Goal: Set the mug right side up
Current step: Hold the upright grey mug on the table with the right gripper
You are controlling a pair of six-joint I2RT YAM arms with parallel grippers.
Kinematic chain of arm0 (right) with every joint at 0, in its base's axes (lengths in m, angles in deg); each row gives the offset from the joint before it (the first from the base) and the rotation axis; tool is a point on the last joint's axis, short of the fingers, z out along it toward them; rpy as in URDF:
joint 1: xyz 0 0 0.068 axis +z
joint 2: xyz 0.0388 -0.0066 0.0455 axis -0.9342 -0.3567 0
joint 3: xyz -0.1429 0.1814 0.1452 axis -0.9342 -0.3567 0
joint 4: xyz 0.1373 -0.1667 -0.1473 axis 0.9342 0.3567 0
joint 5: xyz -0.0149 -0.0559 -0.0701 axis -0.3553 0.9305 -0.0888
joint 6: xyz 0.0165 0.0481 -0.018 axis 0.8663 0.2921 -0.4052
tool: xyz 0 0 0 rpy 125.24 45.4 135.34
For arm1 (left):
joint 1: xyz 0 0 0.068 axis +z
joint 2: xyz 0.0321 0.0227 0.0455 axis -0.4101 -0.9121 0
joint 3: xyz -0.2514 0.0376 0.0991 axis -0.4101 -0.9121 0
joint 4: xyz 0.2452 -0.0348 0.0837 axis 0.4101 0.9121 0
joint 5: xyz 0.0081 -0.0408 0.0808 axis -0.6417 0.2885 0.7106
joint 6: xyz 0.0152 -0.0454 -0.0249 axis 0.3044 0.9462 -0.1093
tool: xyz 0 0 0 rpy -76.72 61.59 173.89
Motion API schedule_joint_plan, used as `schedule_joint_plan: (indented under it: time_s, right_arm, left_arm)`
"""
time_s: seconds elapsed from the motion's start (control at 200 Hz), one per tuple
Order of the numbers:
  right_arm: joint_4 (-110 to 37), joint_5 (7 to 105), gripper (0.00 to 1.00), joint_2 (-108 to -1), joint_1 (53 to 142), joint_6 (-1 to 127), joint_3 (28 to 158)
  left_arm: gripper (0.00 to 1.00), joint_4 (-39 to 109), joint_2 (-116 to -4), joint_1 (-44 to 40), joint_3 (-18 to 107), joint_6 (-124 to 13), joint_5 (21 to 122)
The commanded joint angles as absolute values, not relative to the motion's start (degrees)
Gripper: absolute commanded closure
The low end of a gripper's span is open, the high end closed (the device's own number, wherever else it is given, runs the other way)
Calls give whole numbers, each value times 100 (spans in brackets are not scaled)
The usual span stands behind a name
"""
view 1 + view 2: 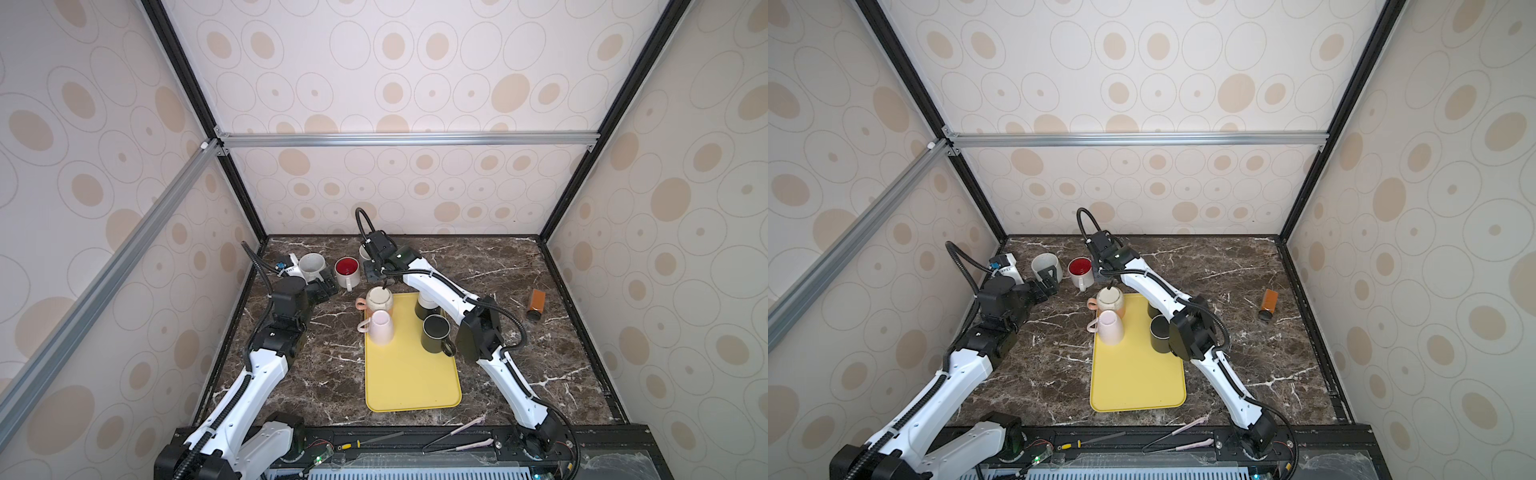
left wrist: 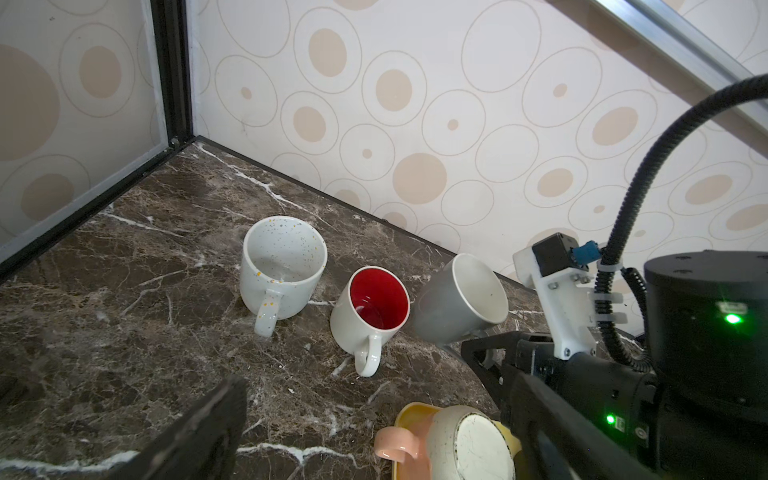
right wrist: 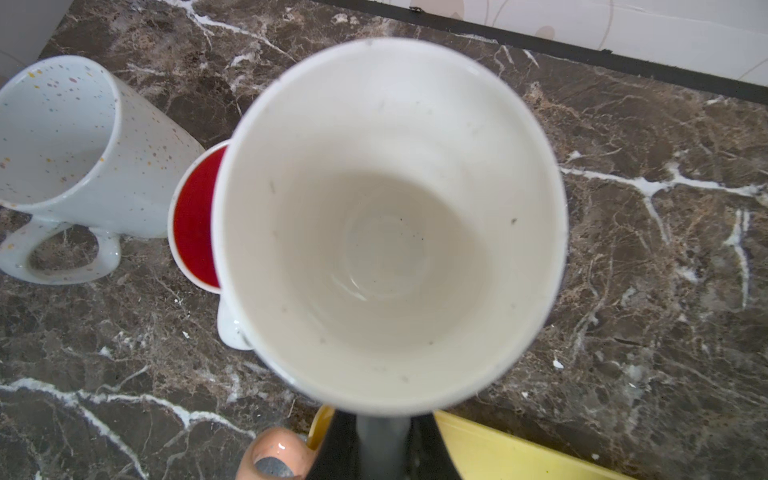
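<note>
Currently the right end effector [image 3: 380, 440] is clenched on the handle of the grey mug [image 2: 457, 303], with dark fingers [image 3: 340, 453] on either side of the handle below the rim. The grey mug is tilted, its white inside exposed, and its mouth is turned up toward the right wrist camera, where it fills most of the view. It appears lifted off the desk [image 1: 519, 266], toward the back near the middle. It is just beside the red-lined mug [image 2: 376, 309]; cannot tell whether the two touch. In a top view only a sliver of the grey mug [image 1: 364, 252] shows behind the wrist camera. The left end effector [image 1: 1049, 281] is released, jaws wide apart, holding nothing. It is raised near the speckled mug [image 2: 282, 266] and looks apart from it in the left wrist view. The speckled mug and the red-lined mug both stand upright on the desk at back left, side by side. A yellow tray [image 1: 411, 374] lies mid-desk. At its far left corner is a cream mug [image 1: 379, 301] with a peach handle, base up. Just in front of it is a pink mug [image 1: 381, 328], also base up. A dark mug [image 1: 435, 332] stands upright on the tray's right side, partly behind the right arm. A further mug behind it is mostly hidden by that arm. A brown bottle [image 1: 536, 303] lies on its side, well apart to the right.
</note>
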State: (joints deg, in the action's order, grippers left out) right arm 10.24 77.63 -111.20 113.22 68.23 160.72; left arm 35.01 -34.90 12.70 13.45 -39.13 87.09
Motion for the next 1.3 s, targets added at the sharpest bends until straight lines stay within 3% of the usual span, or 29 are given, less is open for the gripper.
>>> schedule_joint_plan:
  time_s: [0.0, 1.11, 1.296]
  right_arm:
    - [881, 7995, 100, -11140, 11331, 6896, 16387]
    - [1170, 8080, 100, -11642, 11234, 7388, 16449]
    - [1163, 8089, 92, -11626, 11235, 7481, 16408]
  left_arm:
    - [0, 3373, -3494, 1295, 1342, -3935, 8626]
    - [0, 3110, -3921, 1296, 1212, -3752, 8181]
    - [0, 3106, -3903, 1296, 1212, -3750, 8168]
